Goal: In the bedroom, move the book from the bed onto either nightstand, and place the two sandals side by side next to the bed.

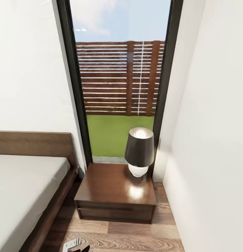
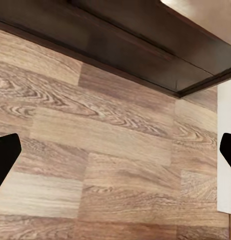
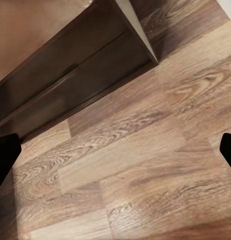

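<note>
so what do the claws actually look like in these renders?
Little of them shows. In each wrist view the fingertips are plain flat black wedges at the picture's edges, with no markings or cables. In the head view, a pale grey bracket-like part with holes and a black tip sit at the bottom edge.

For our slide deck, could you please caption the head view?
Nightstand with a dark-shaded lamp beside the bed, below a tall window facing a slatted fence.
</note>
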`<state>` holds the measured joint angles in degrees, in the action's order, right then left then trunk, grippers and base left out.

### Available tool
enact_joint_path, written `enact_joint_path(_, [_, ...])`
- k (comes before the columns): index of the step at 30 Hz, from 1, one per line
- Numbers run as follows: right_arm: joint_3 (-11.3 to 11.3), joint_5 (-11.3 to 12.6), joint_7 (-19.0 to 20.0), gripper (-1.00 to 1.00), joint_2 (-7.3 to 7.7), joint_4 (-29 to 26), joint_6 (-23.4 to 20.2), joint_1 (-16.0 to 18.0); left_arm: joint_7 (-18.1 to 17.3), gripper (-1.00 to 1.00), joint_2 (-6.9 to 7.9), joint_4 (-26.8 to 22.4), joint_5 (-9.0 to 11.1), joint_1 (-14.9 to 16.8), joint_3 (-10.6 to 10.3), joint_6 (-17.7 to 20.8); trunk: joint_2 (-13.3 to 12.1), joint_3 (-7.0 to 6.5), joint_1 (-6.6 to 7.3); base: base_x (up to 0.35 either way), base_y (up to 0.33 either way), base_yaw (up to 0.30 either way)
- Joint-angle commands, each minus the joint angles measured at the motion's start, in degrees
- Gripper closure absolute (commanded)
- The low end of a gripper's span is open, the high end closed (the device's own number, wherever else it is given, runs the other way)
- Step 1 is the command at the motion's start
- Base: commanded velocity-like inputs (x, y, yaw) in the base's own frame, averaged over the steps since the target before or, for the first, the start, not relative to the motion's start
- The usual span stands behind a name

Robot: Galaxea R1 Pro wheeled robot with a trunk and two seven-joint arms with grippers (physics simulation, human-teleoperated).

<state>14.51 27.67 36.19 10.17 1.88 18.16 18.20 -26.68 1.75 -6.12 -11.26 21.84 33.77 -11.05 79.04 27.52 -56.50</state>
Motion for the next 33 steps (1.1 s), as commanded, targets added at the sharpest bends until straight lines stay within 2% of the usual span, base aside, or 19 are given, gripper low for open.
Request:
enact_joint_path(1, [0.5, -0.2, 0.3, -1.0, 0.03, 0.2, 0.2, 0.1, -0.2, -1.0, 0.01, 0.1, -0.6, 0.0, 0.5, -0.3, 0.0, 0.06, -0.03, 0.323, 0.0, 0.0])
enact_joint_path(8, [0.5, -0.2, 0.3, -1.0, 0.03, 0.2, 0.2, 0.1, -0.2, -1.0, 0.01, 0.1, -0.6, 0.0, 0.5, -0.3, 0.0, 0.06, -0.03, 0.323, 0.0, 0.027])
enact_joint_path(14, [0.5, -0.2, 0.3, -1.0, 0.03, 0.2, 0.2, 0.1, -0.2, -1.0, 0.01, 0.1, -0.6, 0.0, 0.5, -0.3, 0.0, 0.06, -0.03, 0.265, 0.0, 0.21])
enact_joint_path(33, [0.4, -0.2, 0.3, -1.0, 0.03, 0.2, 0.2, 0.1, -0.2, -1.0, 0.01, 0.1, -0.6, 0.0, 0.5, -0.3, 0.0, 0.06, -0.03, 0.018, 0.0, 0.286])
